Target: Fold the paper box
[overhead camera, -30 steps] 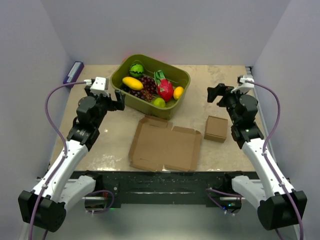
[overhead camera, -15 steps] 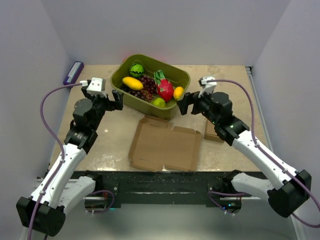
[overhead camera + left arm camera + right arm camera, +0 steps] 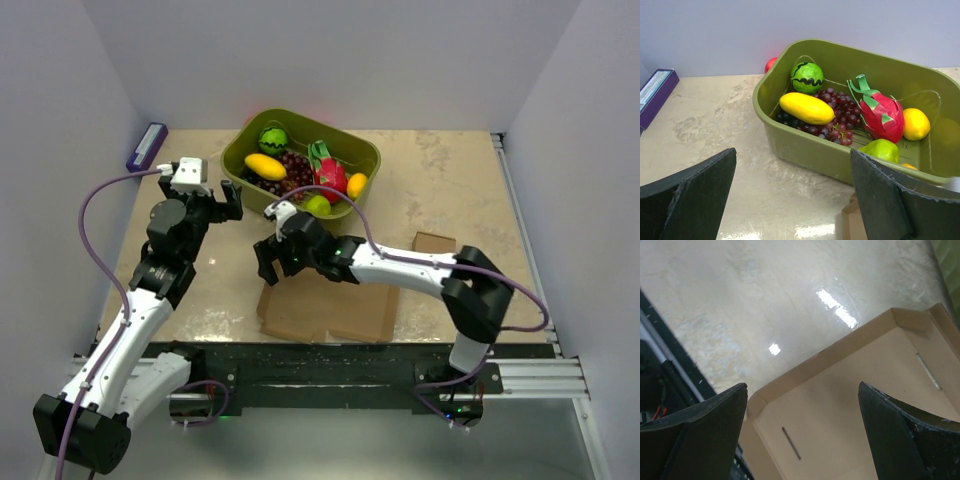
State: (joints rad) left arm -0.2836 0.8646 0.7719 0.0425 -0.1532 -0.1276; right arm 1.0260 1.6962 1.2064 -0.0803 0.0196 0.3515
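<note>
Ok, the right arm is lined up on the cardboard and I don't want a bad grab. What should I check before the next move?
1. Right gripper open: ok, jaws wide apart with nothing between them.
2. Right gripper lined up on the paper box: ok, in the right wrist view one edge and a corner of it lie below the gap of the jaws.
3. Paper box flat and unfolded on the table: ok.
4. Left gripper out of the way: ok, it is open and hangs beside the green bin, off the box.
5. Box's far edge free of the bin: cannot tell, the right arm covers it.
</note>
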